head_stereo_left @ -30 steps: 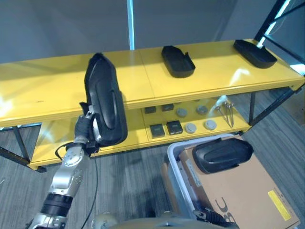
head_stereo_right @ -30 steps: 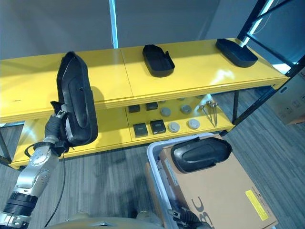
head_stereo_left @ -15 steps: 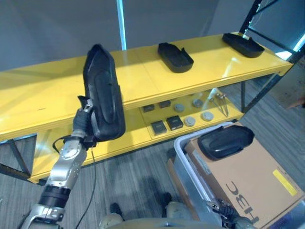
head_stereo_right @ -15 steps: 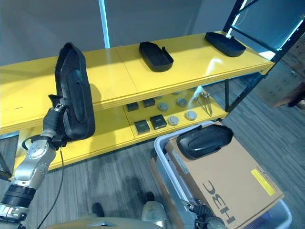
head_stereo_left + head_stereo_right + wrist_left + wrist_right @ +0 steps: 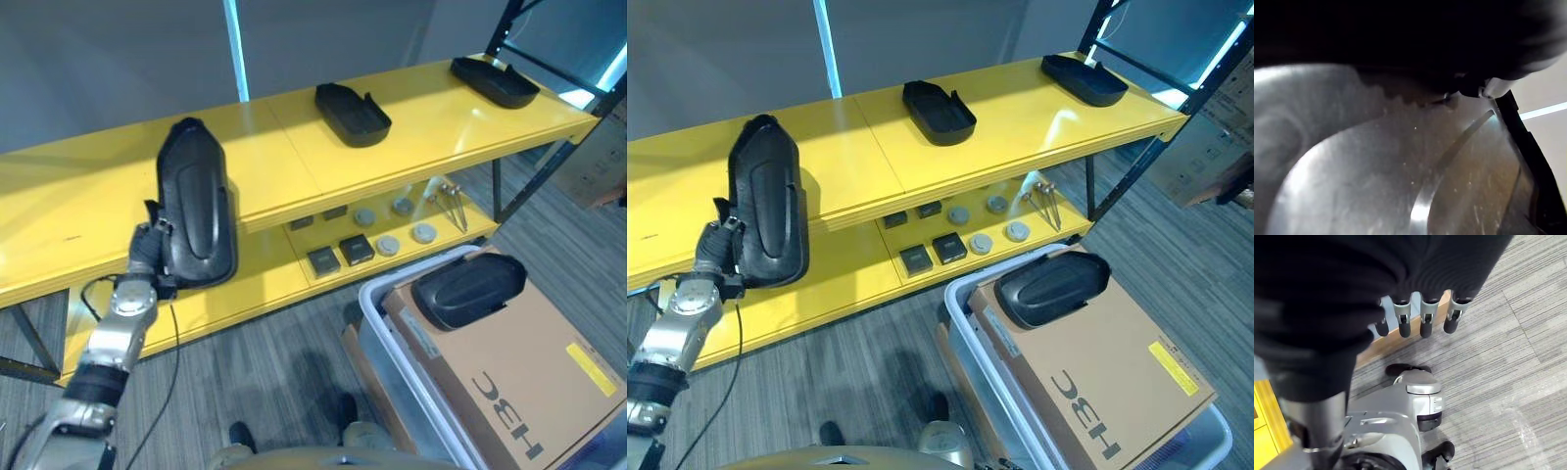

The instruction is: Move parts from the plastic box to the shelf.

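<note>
Left hand (image 5: 147,257) holds black part (image 5: 196,215); shelf (image 5: 294,157) behind.

Black part (image 5: 770,201) upright in left hand (image 5: 717,251) (against yellow shelf (image 5: 862,157)).

Cardboard box (image 5: 529,392), grey carpet floor (image 5: 274,372)

Shelf (image 5: 294,166): bright yellow boards on a black frame. Parts: all black, including the long shell (image 5: 196,215) and the piece (image 5: 467,290) lying on the brown cardboard carton (image 5: 529,392); plastic box (image 5: 392,343) is translucent grey. Floor (image 5: 274,362): grey carpet with fine stripes.
</note>
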Controlling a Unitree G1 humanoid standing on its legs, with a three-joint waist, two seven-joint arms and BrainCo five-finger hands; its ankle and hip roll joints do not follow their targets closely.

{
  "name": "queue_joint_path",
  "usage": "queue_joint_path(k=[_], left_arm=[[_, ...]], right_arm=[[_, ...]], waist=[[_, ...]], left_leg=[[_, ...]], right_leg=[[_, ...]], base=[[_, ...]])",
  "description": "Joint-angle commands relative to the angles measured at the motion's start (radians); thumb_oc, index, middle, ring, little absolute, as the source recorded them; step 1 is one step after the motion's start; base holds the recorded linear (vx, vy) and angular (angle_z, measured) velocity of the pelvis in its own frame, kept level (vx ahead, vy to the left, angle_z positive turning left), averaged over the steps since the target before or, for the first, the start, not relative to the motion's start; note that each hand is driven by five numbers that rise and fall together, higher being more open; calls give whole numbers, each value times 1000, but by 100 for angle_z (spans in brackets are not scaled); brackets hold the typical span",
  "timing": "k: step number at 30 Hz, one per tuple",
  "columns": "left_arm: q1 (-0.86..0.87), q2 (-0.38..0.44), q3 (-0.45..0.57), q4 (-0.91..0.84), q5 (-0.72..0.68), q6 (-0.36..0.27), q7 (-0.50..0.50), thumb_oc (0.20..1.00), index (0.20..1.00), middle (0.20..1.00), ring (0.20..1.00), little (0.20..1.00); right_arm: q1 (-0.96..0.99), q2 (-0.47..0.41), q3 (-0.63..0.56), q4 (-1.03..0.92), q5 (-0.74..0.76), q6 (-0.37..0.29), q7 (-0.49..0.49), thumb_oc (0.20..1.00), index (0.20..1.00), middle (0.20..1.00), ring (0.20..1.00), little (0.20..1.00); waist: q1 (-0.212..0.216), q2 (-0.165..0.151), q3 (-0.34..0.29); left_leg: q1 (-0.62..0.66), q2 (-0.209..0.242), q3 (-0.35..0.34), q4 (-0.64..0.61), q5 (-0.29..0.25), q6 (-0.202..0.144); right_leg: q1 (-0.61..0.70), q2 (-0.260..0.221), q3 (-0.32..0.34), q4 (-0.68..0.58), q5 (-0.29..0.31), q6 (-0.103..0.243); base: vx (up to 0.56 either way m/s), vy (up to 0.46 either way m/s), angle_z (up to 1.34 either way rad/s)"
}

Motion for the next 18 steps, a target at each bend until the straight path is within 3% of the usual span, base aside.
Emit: queue_joint_path(k=[1,9,18], left_arm=[[-213,75,-36,149,92,17,74,200,200,200,200,200],[-579,158,-200,622,131,143,52,200,200,200,200,200],[-735,217,-325,884,265,181,22,200,200,200,200,200]], right_arm=[[16,-13,64,3,-46,18,24,1000,1000,1000,1000,1000],[-14,-34,145,86,-16,-24,47,1000,1000,1000,1000,1000],[-17,-21,158,162,-17,-46,52,1000,1000,1000,1000,1000]], waist=[[-6,-13,-16],[-55,-32,-8],[-82,-61,-31]], left_leg=[[-78,45,4,41,-40,3],[-122,72,29,76,-41,-2],[-130,75,45,114,-70,11]], right_leg=[[0,-53,-23,87,-113,65],[-29,-30,-11,115,-141,53],[-31,-18,8,134,-155,49]], base=[[54,-38,-7],[30,5,-9],[117,42,-7]])
